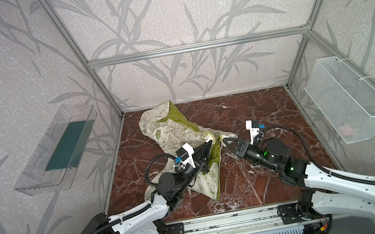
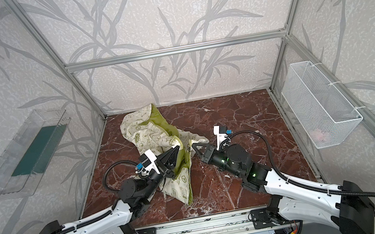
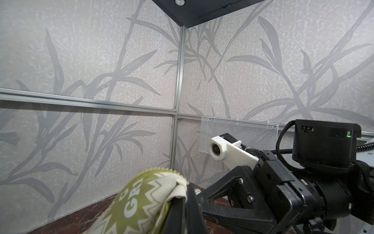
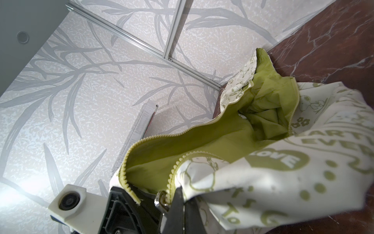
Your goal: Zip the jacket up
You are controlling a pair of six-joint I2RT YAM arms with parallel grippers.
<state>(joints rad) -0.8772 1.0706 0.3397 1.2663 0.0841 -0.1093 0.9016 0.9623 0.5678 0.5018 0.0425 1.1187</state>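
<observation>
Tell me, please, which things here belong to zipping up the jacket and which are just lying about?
For the job: jacket, its zipper slider, left claw and right claw, both shut on the jacket.
Lying about: clear tray on one side wall, white wire basket on the other.

"LOVE", "EVER", "TO" printed on jacket

A red-brown, white-veined marble-look tabletop carries a cream jacket printed in olive green, crumpled across the left half from the back left corner toward the front, its green lining showing.
</observation>
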